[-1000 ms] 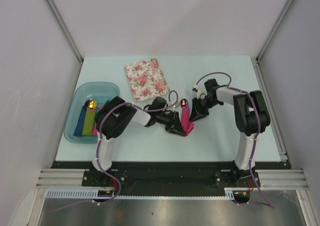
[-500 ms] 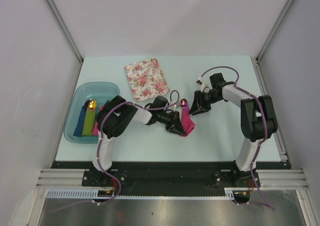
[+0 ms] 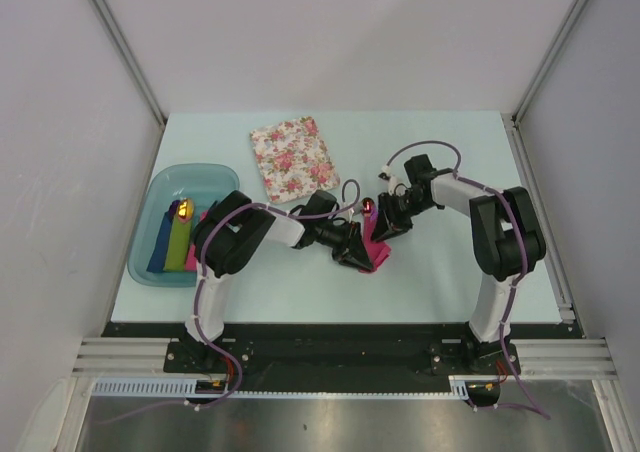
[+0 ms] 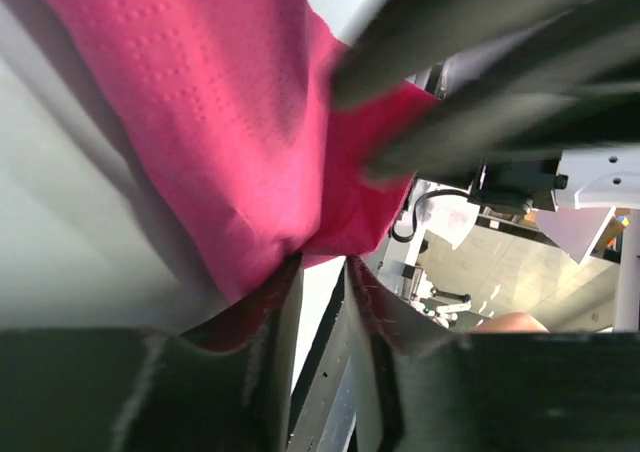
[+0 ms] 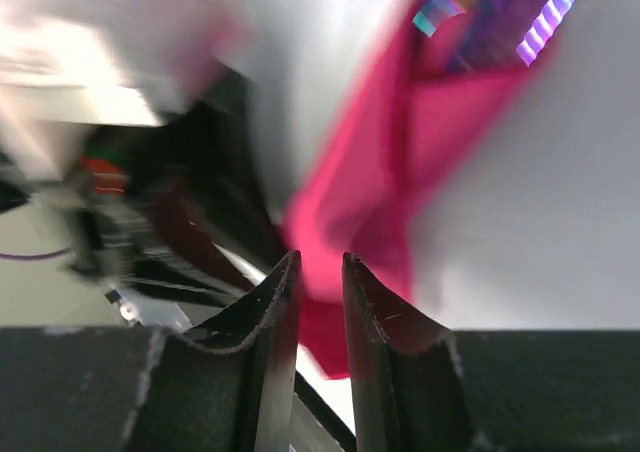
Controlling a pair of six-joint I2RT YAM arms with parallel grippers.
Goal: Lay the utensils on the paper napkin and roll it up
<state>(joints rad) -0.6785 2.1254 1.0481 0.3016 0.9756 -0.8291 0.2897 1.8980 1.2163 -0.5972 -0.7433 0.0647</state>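
Meeting over the napkin (image 3: 376,244), both grippers are shown low on the table (image 3: 450,152). The left gripper (image 3: 357,257) is set at the napkin's near end. The right gripper (image 3: 390,222) is set beside the napkin's far part, just across from the left one.

The napkin is seen gathered lengthwise into a narrow, loose strip lying between the two grippers. The utensils (image 5: 545,17) are partly enclosed by it. Purple-blue metal is seen, blurred, inside the open fold ahead of the right gripper. A red-glinting spoon bowl (image 3: 369,207) is left uncovered at the strip's far end.

In the left wrist view, the jaws are held a narrow slit apart, with light visible between them. A pointed fold of the napkin is brought down to the tip of one finger (image 4: 275,302), and the sheet spreads away ahead of the gripper.

In the right wrist view, the jaws are likewise parted by a slim gap, with nothing clamped. The napkin lies just beyond the fingertips (image 5: 375,302).

Well to the left of the left gripper, a tub (image 3: 150,262) holding rolled napkins (image 3: 172,242) is placed. A floral napkin (image 3: 293,158) lies farther out, ahead of that gripper.
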